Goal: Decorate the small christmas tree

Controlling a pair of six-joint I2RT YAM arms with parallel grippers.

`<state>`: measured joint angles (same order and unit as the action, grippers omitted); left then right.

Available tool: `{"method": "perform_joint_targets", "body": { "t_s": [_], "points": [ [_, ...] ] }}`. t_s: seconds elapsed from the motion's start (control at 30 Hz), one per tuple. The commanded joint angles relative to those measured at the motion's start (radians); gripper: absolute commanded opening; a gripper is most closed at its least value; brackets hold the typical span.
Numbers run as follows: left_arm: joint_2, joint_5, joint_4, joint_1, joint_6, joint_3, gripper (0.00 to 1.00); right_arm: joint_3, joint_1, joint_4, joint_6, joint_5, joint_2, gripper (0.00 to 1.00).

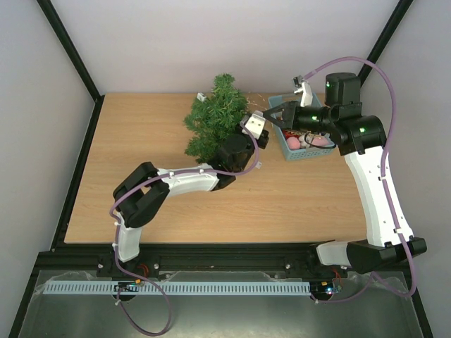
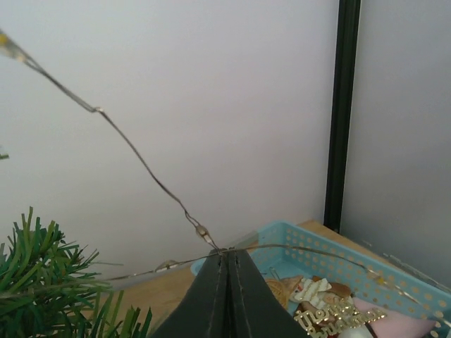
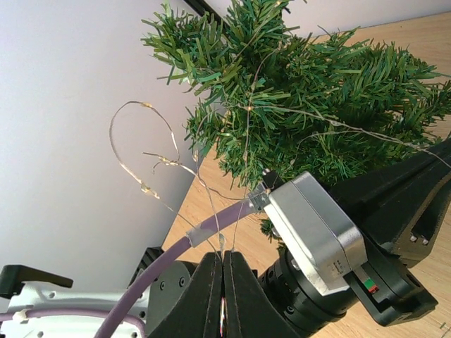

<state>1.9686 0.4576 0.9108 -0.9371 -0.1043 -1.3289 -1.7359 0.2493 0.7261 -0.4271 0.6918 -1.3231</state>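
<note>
Silver wire (image 2: 141, 158) sits pinched in my left fingers (image 2: 227, 257) and right fingers (image 3: 223, 258), strung between them so I can drape it over the tree (image 3: 296, 105).

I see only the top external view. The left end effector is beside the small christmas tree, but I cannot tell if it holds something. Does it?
Observer: Yes. In the left wrist view the left end effector is shut on a thin wire light string.
Operator: And the right end effector?
Observer: Its wrist view shows the right end effector also shut on the wire light string.
Operator: Is the string on the tree already?
Observer: Partly. The right wrist view shows strands running through branches of the small christmas tree, with a loose loop in the air beside it.
</note>
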Motion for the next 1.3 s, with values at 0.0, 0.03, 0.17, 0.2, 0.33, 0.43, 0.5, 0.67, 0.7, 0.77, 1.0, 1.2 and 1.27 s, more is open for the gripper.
{"method": "perform_joint_targets", "body": {
  "t_s": [0.0,0.03,0.17,0.2,0.33,0.43,0.5,0.67,0.7,0.77,1.0,1.2,1.27],
  "points": [
    [-0.037,0.009,0.037,0.0,0.018,0.018,0.02,0.006,0.001,-0.004,0.008,0.014,0.028,0.01],
    [-0.051,0.007,0.025,-0.001,0.024,0.025,0.02,0.007,0.002,-0.005,0.008,0.015,0.028,0.01],
    [-0.142,-0.013,-0.036,-0.025,0.068,0.088,0.02,0.018,0.001,-0.019,-0.001,0.009,0.031,0.01],
    [-0.17,-0.017,-0.058,-0.037,0.08,0.11,0.02,0.023,0.002,-0.023,-0.005,0.005,0.033,0.01],
    [-0.287,-0.025,-0.169,-0.109,0.125,0.189,0.02,0.042,0.002,-0.051,-0.025,-0.005,0.041,0.01],
    [-0.388,0.014,-0.238,-0.188,0.151,0.25,0.02,0.046,0.002,-0.057,-0.029,-0.022,0.041,0.01],
    [-0.451,0.027,-0.288,-0.23,0.189,0.29,0.02,0.048,0.002,-0.061,-0.033,-0.031,0.041,0.01],
    [-0.597,0.073,-0.422,-0.313,0.275,0.383,0.02,0.047,0.002,-0.071,-0.054,-0.04,0.045,0.01],
    [-0.627,0.086,-0.45,-0.325,0.291,0.397,0.02,0.047,0.002,-0.071,-0.057,-0.041,0.046,0.01],
    [-0.696,0.114,-0.508,-0.347,0.324,0.425,0.02,0.05,0.002,-0.068,-0.063,-0.044,0.049,0.01],
    [-0.93,0.223,-0.759,-0.429,0.446,0.44,0.02,0.115,0.002,-0.069,-0.068,-0.062,0.079,0.01],
    [-1.056,0.362,-1.083,-0.512,0.591,0.338,0.02,0.148,0.002,-0.064,-0.062,-0.07,0.094,0.02],
    [-1.076,0.406,-1.205,-0.531,0.656,0.285,0.02,0.15,0.002,-0.07,-0.066,-0.068,0.097,0.03]
  ]
}}
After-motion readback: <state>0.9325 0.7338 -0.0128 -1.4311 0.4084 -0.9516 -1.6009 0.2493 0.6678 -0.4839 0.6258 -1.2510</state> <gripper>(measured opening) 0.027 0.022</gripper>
